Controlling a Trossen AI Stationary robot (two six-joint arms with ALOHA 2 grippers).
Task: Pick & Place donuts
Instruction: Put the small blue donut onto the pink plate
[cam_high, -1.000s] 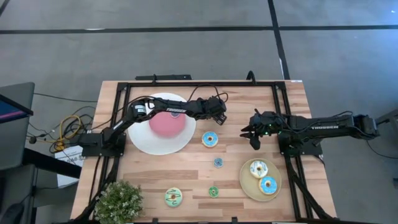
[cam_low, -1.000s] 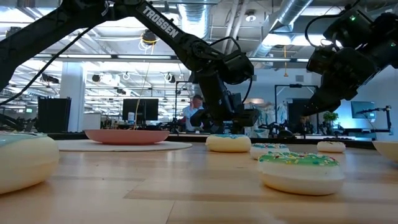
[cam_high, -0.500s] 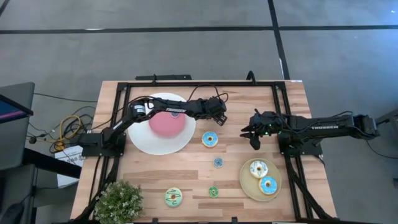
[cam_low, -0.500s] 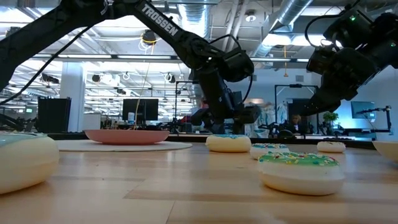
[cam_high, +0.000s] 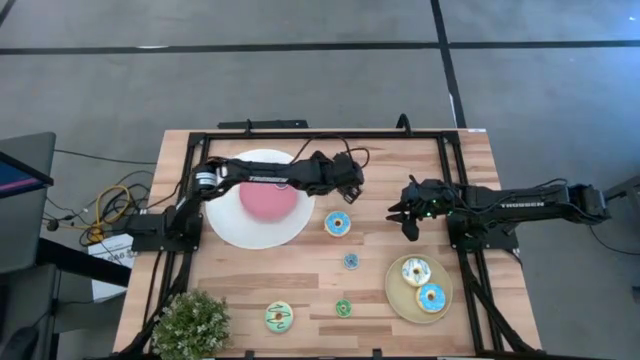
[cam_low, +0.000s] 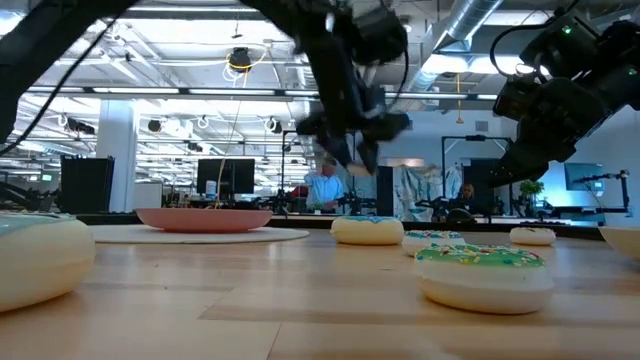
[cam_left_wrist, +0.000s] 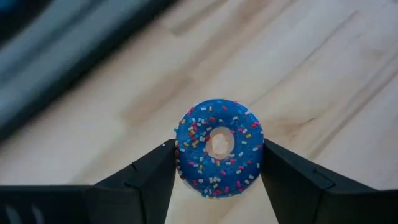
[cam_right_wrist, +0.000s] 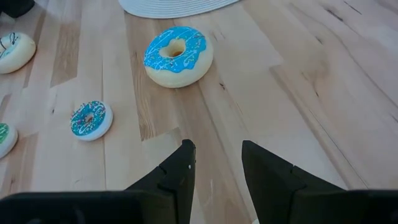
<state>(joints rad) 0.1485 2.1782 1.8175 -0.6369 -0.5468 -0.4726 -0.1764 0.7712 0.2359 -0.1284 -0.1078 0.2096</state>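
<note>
My left gripper (cam_left_wrist: 219, 186) is shut on a small dark-blue sprinkled donut (cam_left_wrist: 219, 147), above the table beside the white plate with pink centre (cam_high: 262, 200). In the high view this gripper (cam_high: 350, 186) hangs just beyond a large blue-iced donut (cam_high: 338, 223) that lies flat on the wood. A small teal donut (cam_high: 351, 261), a small green one (cam_high: 343, 308) and a pale green one (cam_high: 279, 317) also lie flat. My right gripper (cam_right_wrist: 217, 168) stands open over bare wood at the middle right (cam_high: 405, 215). My left gripper pinches the small dark-blue donut between its two fingers, one on each opposite side of the rim (cam_left_wrist: 180, 163). The iced face and the hole face the wrist camera. The donut hangs clear of the table top.
A tan plate (cam_high: 400, 292) at the near right carries two iced donuts (cam_high: 416, 271) (cam_high: 432, 297). A potted plant (cam_high: 190, 325) stands at the near left corner. Black frame rails run along the table's edges.
My left gripper has risen well above the table, most of it in the last half second, and has tipped and rolled a little. My right gripper has kept still.
</note>
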